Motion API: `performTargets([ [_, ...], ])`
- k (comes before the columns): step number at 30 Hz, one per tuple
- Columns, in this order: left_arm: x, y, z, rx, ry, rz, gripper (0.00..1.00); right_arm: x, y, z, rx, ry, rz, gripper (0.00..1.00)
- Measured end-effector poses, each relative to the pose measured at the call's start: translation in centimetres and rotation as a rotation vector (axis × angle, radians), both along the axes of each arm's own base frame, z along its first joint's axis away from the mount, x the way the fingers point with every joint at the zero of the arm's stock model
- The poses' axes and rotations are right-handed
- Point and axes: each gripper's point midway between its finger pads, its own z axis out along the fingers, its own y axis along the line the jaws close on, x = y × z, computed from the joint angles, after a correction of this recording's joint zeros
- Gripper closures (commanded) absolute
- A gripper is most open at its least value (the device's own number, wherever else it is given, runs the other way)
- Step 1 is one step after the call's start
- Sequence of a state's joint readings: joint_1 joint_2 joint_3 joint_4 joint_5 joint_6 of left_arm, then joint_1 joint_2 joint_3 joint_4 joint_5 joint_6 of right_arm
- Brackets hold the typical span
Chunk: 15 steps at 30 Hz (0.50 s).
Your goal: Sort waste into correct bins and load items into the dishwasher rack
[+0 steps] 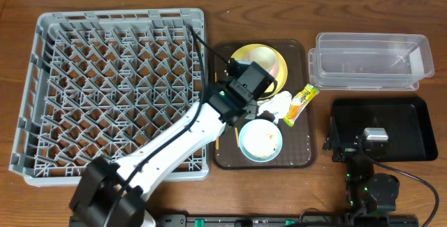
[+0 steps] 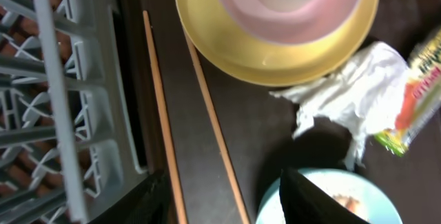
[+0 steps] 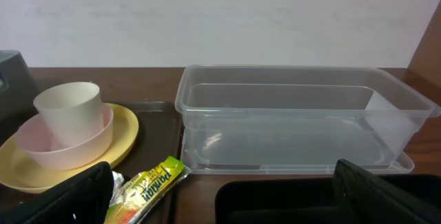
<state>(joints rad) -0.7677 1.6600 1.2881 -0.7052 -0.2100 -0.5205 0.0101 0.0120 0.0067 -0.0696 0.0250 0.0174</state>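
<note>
On brown tray (image 1: 297, 143): two chopsticks (image 2: 162, 114), one yellow plate (image 2: 227, 45), one napkin (image 2: 358, 86), one wrapper (image 2: 413, 93). Wooden table (image 1: 265, 10), white wall (image 3: 207, 17). The left gripper (image 2: 227, 196) and right gripper (image 3: 224, 182) are both spread.

- Our left arm (image 1: 183, 142): white link between black joints, black cable along it, green light by the wrist.
- Our right arm (image 1: 368, 158): black, pale square patch, green lights, black cable.
- Our left hand (image 2: 231, 200) and right hand (image 3: 227, 196): black fingers.
</note>
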Motion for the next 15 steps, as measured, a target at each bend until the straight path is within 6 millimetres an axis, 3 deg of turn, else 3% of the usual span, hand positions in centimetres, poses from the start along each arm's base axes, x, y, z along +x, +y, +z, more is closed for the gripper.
performTargets([
  [9, 0.9, -0.2, -3.0, 0.009, 0.051, 0.033, 0.46, 0.0, 0.0, 0.0, 0.000, 0.000, 0.000, 0.01],
  [15, 1.6, 0.1, -3.2, -0.032, 0.065, 0.066, 0.46, 0.0, 0.0, 0.0, 0.000, 0.000, 0.000, 0.01],
])
